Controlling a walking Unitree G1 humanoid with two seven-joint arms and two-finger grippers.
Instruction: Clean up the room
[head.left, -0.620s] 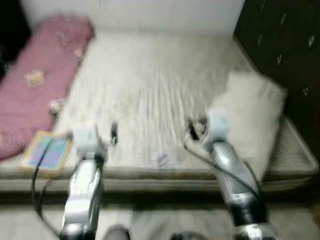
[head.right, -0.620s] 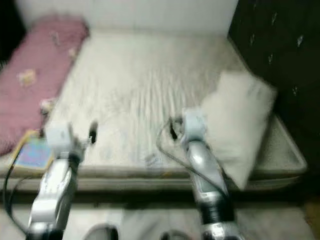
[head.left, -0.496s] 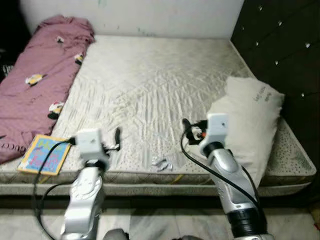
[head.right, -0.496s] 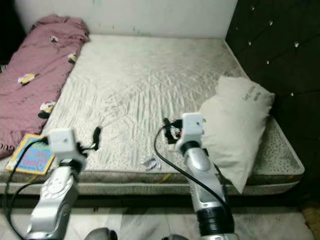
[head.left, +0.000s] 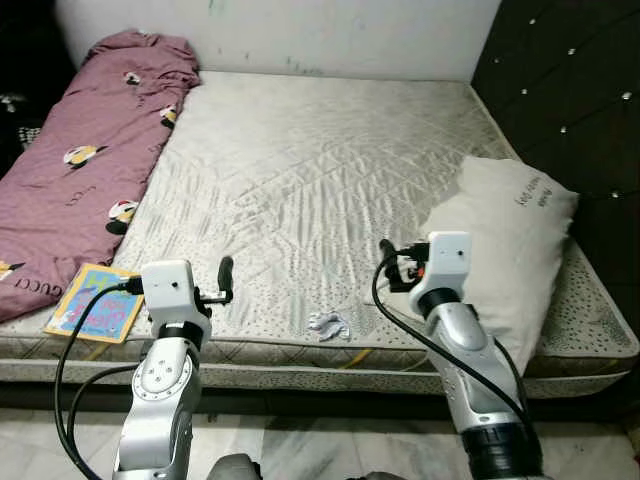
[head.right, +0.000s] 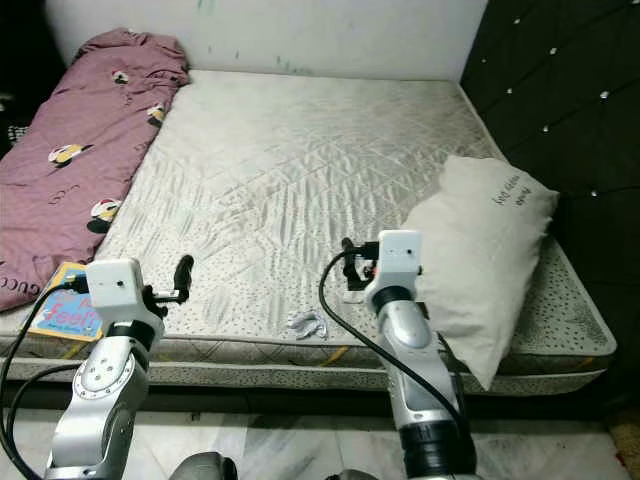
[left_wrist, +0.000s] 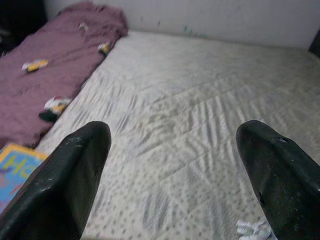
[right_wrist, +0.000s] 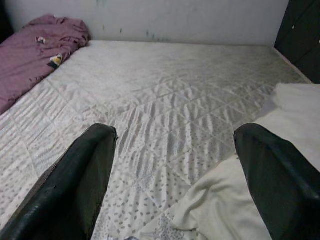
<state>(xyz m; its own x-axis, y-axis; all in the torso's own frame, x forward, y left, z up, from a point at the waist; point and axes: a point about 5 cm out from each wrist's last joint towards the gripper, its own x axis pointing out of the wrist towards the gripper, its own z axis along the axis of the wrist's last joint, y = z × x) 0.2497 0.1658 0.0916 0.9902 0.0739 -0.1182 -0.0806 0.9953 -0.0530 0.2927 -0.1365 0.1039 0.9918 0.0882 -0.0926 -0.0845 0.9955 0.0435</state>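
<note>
On the left side of the mattress I've got a pink blanket with "GUCCI" printed on it, and a colourful book at the near left corner, title too small for me to read. White pillow sits against the dark headboard on the right, its writing too small too. Crumpled wrapper lies by the near edge between my arms. Left gripper and right gripper both hover with fingers spread wide, holding nothing. Middle of the mattress is bare.

mattress: off-white, quilted diamonds
blanket: mauve, cartoon prints
pillow: cream
book: blue-yellow, seemingly
headboard: black, studded
</note>
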